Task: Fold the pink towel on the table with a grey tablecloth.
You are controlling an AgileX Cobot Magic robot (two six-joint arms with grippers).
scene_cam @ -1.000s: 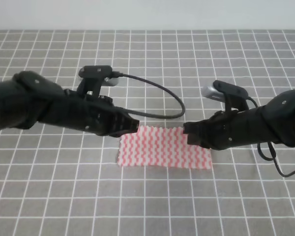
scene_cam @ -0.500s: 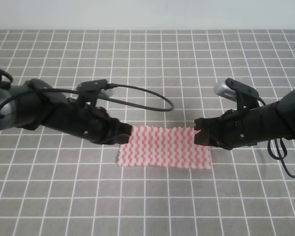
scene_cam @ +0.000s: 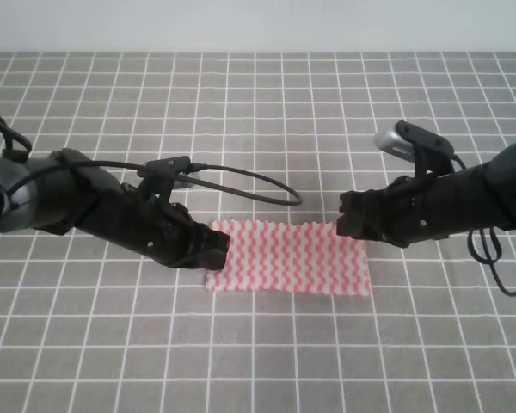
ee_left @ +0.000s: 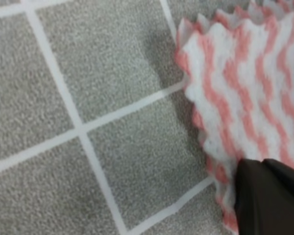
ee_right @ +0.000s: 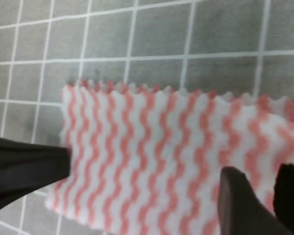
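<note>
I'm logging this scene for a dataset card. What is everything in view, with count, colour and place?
pink towel: one, pink-and-white zigzag stripes with jagged edges, lying flat near the table's centre.
table with a grey tablecloth: one, grey with a white line grid, filling most of the view.
wall: pale strip along the top edge.
cables: black, one looping over the cloth from the left arm, one hanging by the right arm.
left pincer: one, black, at the towel's left edge.
right pincer: one, black, at the towel's far right corner.
</note>
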